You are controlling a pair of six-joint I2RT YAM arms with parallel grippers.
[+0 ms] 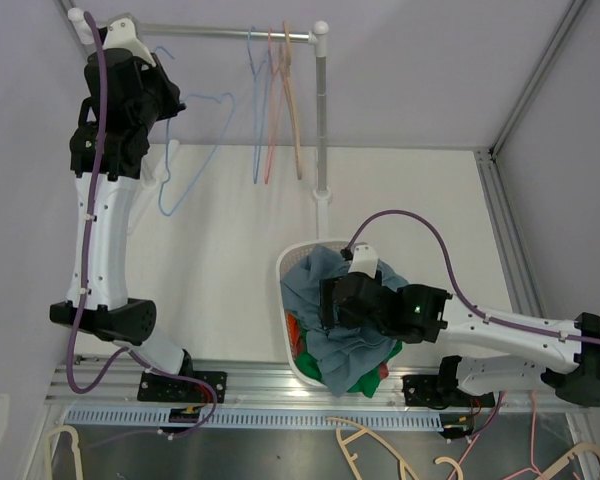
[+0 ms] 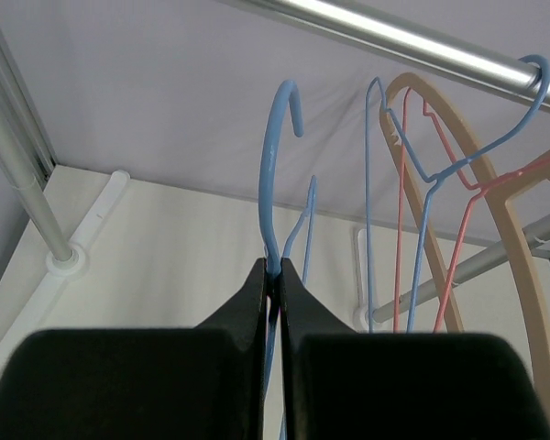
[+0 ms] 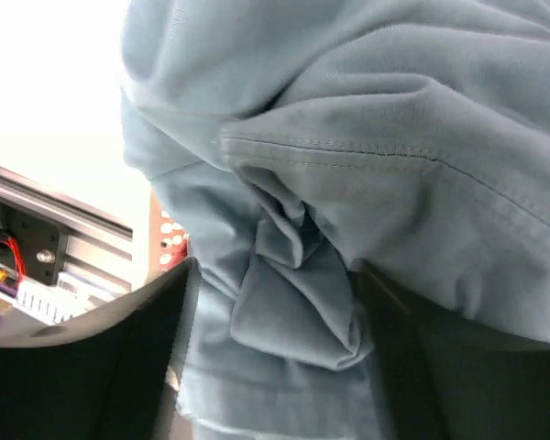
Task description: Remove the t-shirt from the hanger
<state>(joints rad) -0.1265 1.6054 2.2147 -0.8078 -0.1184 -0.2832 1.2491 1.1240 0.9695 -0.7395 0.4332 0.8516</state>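
My left gripper (image 2: pixel 273 275) is pinched tight on the blue hanger (image 2: pixel 271 165), up by the rail (image 2: pixel 394 37) at the table's far left corner. The grey-blue t-shirt (image 1: pixel 320 285) lies heaped in the white basket (image 1: pixel 283 265) at the near edge — right gripper (image 3: pixel 275 312) over it, jaws wide, cloth bunched between them.

Upper left of the frame, the left gripper (image 1: pixel 172 100) sits at a blue hanger (image 1: pixel 191 172) below the rail (image 1: pixel 210 33). Lower centre — a grey-blue t-shirt (image 1: pixel 315 280) heaped in a white basket (image 1: pixel 286 264), the right gripper (image 1: pixel 330 305) over it.
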